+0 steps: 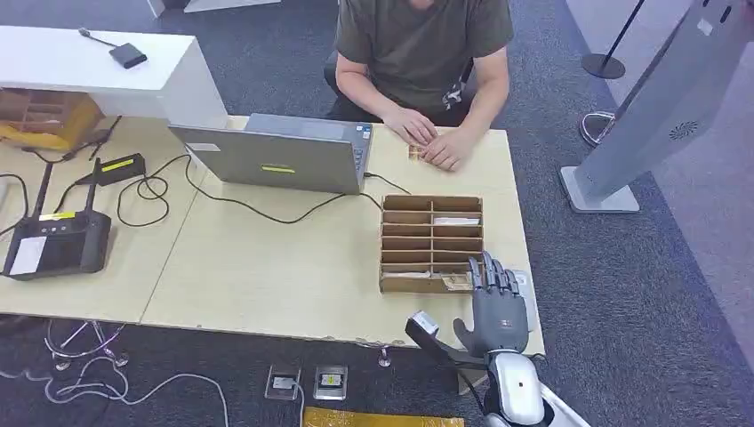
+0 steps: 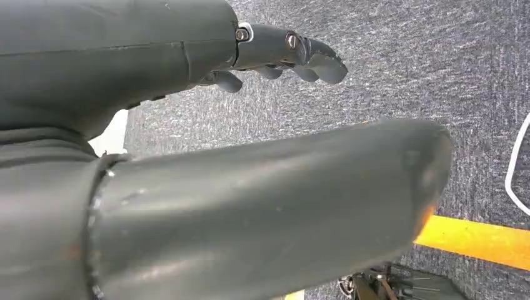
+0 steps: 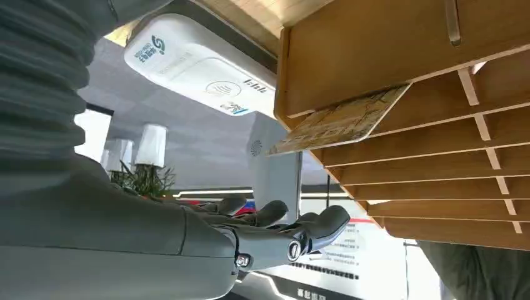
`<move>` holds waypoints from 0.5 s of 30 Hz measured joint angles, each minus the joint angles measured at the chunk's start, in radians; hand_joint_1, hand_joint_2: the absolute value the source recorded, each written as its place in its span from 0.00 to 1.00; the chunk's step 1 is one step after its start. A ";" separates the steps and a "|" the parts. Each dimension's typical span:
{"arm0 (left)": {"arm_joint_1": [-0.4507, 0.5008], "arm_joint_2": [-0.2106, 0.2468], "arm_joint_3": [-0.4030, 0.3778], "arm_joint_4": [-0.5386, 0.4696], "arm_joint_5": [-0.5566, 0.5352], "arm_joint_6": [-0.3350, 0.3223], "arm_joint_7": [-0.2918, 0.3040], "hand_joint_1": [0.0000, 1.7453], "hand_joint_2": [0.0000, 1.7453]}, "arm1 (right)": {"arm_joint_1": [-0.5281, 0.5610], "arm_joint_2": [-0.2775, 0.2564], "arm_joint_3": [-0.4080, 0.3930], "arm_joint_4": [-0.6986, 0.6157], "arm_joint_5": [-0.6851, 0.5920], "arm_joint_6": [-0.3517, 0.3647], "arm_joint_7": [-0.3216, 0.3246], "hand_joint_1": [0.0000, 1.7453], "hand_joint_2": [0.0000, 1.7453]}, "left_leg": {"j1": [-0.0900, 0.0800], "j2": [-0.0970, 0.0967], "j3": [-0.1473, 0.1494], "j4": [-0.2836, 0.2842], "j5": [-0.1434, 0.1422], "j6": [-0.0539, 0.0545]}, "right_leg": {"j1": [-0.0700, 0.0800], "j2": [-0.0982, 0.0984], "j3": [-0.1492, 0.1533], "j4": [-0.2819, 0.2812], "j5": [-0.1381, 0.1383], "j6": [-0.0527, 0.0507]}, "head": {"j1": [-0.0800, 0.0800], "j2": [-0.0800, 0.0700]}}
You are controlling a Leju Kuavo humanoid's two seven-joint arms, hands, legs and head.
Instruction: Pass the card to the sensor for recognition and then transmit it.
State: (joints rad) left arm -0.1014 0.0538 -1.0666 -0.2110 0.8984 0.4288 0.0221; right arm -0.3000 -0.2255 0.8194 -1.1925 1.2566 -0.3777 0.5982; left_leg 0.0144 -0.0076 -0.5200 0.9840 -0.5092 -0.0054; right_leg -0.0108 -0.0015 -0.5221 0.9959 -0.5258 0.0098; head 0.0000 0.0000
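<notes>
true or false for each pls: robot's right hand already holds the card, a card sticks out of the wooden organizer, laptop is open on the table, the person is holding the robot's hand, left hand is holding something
1. The right hand already holds the card. False: its fingers are apart and hold nothing.
2. A card sticks out of the wooden organizer. True.
3. The laptop is open on the table. True.
4. The person is holding the robot's hand. False: the person's hands rest on the table's far edge.
5. The left hand is holding something. False: it hangs over the carpet, holding nothing.
</notes>
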 joint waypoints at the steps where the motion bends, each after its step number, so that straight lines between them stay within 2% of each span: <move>1: 0.000 0.000 0.000 0.000 0.000 0.000 0.000 0.00 0.00 | -0.002 0.000 0.000 0.002 0.000 0.000 0.000 0.00 1.00 | 0.000 0.000 0.000 0.000 0.000 0.000 | 0.000 0.000 0.000 0.000 0.000 0.000 | 0.000 0.000; 15: -0.005 0.000 -0.006 0.000 0.001 -0.002 0.000 0.00 0.00 | -0.032 0.012 0.000 0.035 -0.053 -0.013 -0.026 0.00 1.00 | 0.000 0.000 0.000 0.000 0.000 0.000 | 0.000 0.000 0.000 0.000 0.000 0.000 | 0.000 0.000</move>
State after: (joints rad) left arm -0.1068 0.0534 -1.0731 -0.2110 0.8995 0.4269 0.0221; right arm -0.3323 -0.2136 0.8194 -1.1574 1.2039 -0.3910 0.5718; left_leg 0.0144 -0.0076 -0.5201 0.9840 -0.5092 -0.0054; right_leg -0.0108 -0.0015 -0.5221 0.9959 -0.5258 0.0098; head 0.0000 0.0000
